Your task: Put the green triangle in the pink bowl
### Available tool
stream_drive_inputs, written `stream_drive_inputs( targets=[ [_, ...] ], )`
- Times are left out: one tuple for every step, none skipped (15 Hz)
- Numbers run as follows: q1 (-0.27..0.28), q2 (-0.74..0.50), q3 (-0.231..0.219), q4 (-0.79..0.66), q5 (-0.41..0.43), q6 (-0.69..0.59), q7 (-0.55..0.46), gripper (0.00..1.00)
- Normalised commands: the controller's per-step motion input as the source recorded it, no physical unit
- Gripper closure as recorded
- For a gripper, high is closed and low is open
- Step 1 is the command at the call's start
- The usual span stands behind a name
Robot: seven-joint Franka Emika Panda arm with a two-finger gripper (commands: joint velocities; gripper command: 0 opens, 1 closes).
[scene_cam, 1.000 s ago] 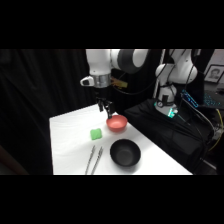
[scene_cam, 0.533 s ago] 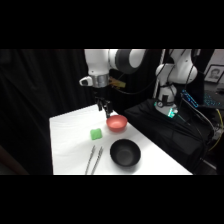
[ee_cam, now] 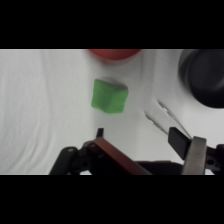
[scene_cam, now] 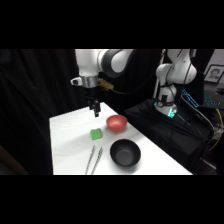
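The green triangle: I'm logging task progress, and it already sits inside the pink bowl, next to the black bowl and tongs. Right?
Not quite. The green triangle lies on the table, beside the pink bowl, not inside it, as the side view shows. The black bowl and tongs are nearby.

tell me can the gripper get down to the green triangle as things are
Probably yes: the green triangle lies bare on the table, apart from the pink bowl and tongs, with the open gripper well above it.
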Motion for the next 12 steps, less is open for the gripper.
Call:
stream_drive_inputs(
  targets=[
    [-0.074, 0.34, 0.013, 0.29, 0.18, 0.17, -0.16, 0.0],
    [-0.076, 0.33, 0.022, 0.28, 0.189, 0.17, -0.16, 0.0],
    [-0.081, 0.34, 0.027, 0.27, 0.19, 0.17, -0.15, 0.0],
    [-0.086, 0.32, 0.029, 0.26, 0.183, 0.16, -0.14, 0.0],
    [-0.096, 0.3, 0.042, 0.23, 0.195, 0.15, -0.16, 0.0],
    [-0.099, 0.28, 0.049, 0.2, 0.189, 0.17, -0.17, 0.0],
    [-0.088, 0.27, 0.039, 0.18, 0.147, 0.18, -0.13, 0.0],
    [-0.091, 0.27, 0.043, 0.18, 0.14, 0.17, -0.14, 0.0],
    [-0.098, 0.27, 0.048, 0.18, 0.144, 0.16, -0.14, 0.0],
    [-0.099, 0.25, 0.05, 0.17, 0.142, 0.16, -0.14, 0.0],
    [-0.1, 0.23, 0.055, 0.17, 0.142, 0.15, -0.14, 0.0],
    [-0.099, 0.21, 0.06, 0.17, 0.141, 0.13, -0.14, 0.0]
  ],
)
